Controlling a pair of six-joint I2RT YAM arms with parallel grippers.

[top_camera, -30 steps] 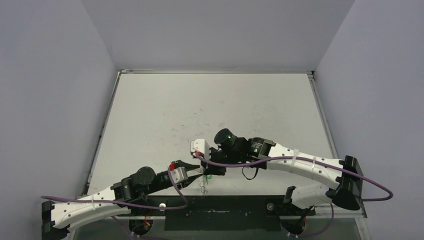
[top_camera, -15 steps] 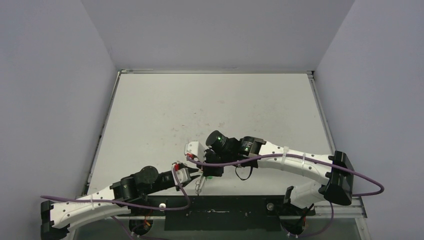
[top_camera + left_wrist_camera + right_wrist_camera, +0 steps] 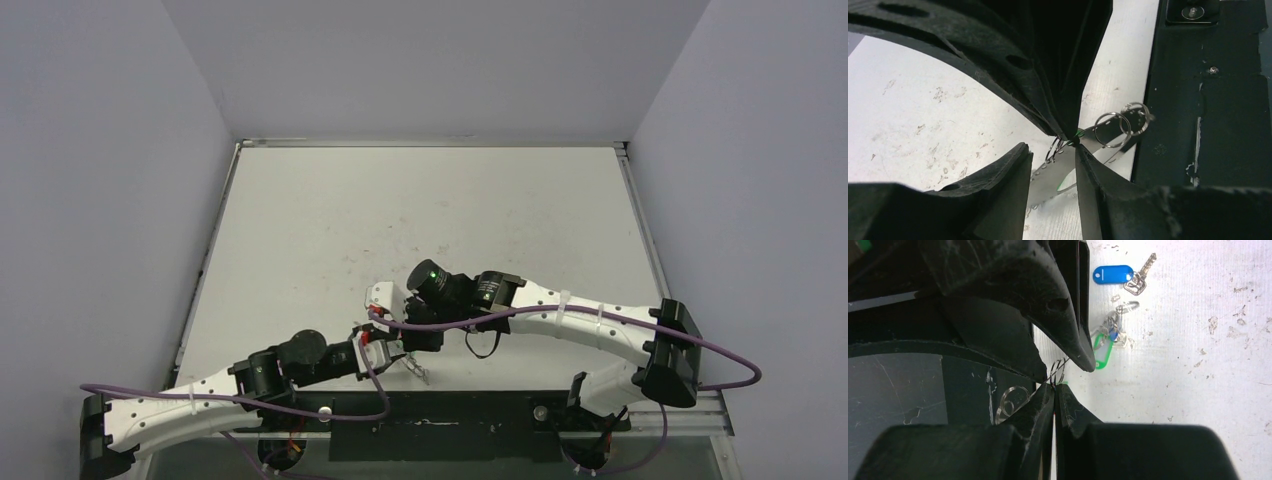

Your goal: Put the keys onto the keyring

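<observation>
Right wrist view: your right pincer (image 3: pixel 1054 388) pinches the keyring (image 3: pixel 1058 371) wire, tips together.
Left pincer (image 3: pixel 1052 150): parted around the keyring; grip unclear.
Loose keys: 1 blue key (image 3: pixel 1113 274), 1 green key (image 3: pixel 1103 356), on table (image 3: pixel 1198 390) beyond.

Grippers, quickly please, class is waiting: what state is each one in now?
Left gripper: partly open.
Right gripper: closed on a small wire ring.

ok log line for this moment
right gripper: shut on ring | left gripper: at ring, grip unclear | blue key: loose on table
</observation>
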